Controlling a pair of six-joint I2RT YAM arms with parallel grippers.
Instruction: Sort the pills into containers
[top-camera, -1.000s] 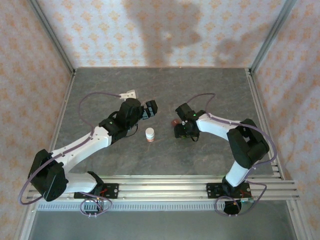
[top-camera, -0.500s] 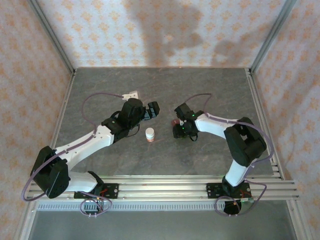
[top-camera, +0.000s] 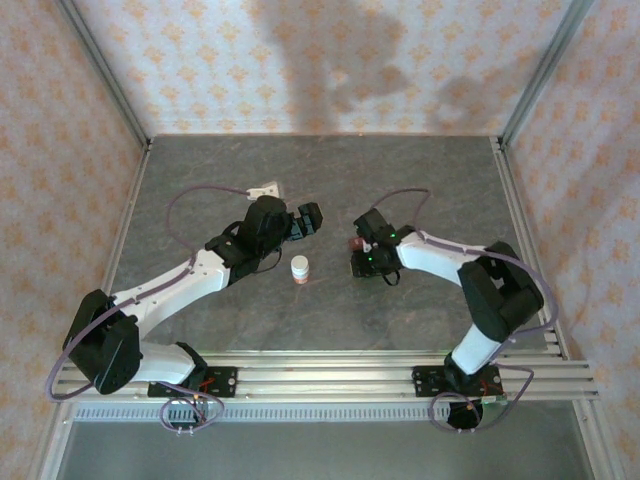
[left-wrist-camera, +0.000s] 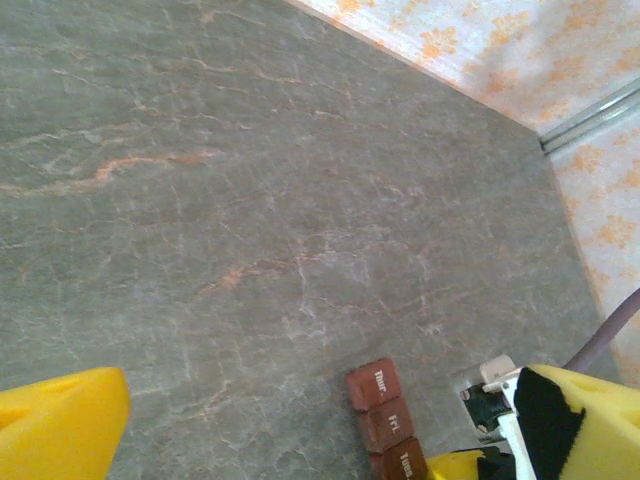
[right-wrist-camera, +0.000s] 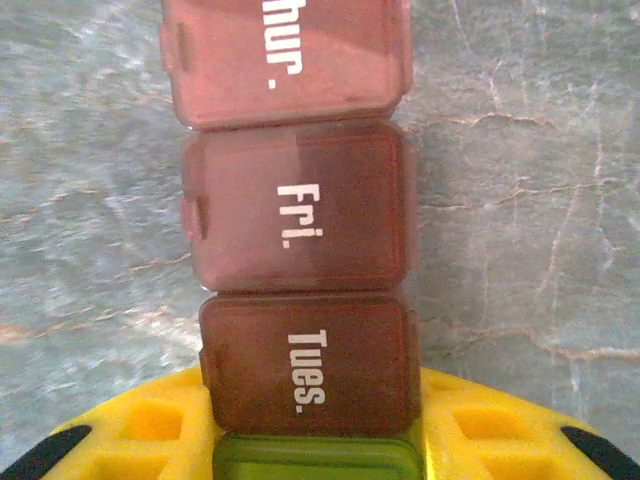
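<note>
The containers (right-wrist-camera: 300, 230) are a strip of joined cubes, red-brown ones marked Thur., Fri. and Tues., with a green one (right-wrist-camera: 315, 458) at the near end. My right gripper (right-wrist-camera: 310, 440) has its yellow fingers (right-wrist-camera: 150, 430) pressed against both sides of the Tues. and green end, shut on it. In the top view the strip (top-camera: 352, 243) lies at the tip of that gripper (top-camera: 358, 250). My left gripper (top-camera: 310, 218) hangs open to the left of the strip (left-wrist-camera: 385, 420), its yellow fingers (left-wrist-camera: 60, 420) wide apart over bare table. The pills are out of view.
A small white bottle with an orange base (top-camera: 299, 268) stands between the two arms, nearer than the left gripper. A small white object (top-camera: 263, 187) lies behind the left arm. Patterned walls and metal posts (top-camera: 530, 80) close in the grey table (top-camera: 440, 170).
My right gripper's fingers have closed in on the near end of the strip. The left gripper has drifted slightly right, still open.
</note>
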